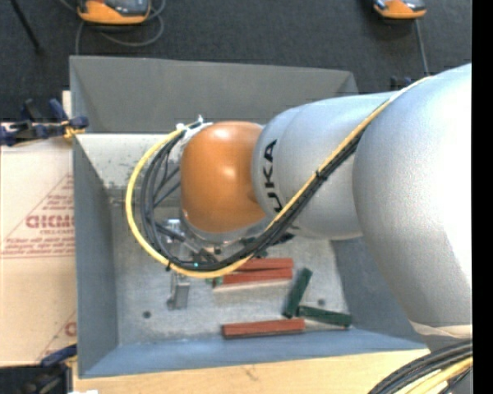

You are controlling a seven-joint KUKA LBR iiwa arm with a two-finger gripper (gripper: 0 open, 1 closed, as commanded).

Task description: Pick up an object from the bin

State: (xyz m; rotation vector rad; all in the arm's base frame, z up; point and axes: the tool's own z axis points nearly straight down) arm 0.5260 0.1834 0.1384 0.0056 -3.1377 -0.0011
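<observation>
Grey metal bin [94,245]: the left part of its floor is bare, with a few dark specks.

Gripper [178,295]: low over the bin floor, lower left of frame centre, on bare metal. Nothing is seen in its grasp. Whether it is released or clenched cannot be told from this angle.

Orange cover [218,175]: directly above the gripper in the frame, ringed by a yellow cable [135,191] and dark leads.

Upper red-brown bar [259,274]: nearest thing, just right of the gripper, lying flat, apart from it, its top edge under the cable loop.

Lower red-brown bar [263,328]: flat, close to the bin's near wall, lower right of the gripper.

Tilted dark green piece [297,292]: between the two bars' right ends, leaning.

Flat dark green piece [327,318]: furthest right, touching the tilted one's foot.

Arm [378,171]: white, fills the right of the frame, covering the bin's upper right.
</observation>
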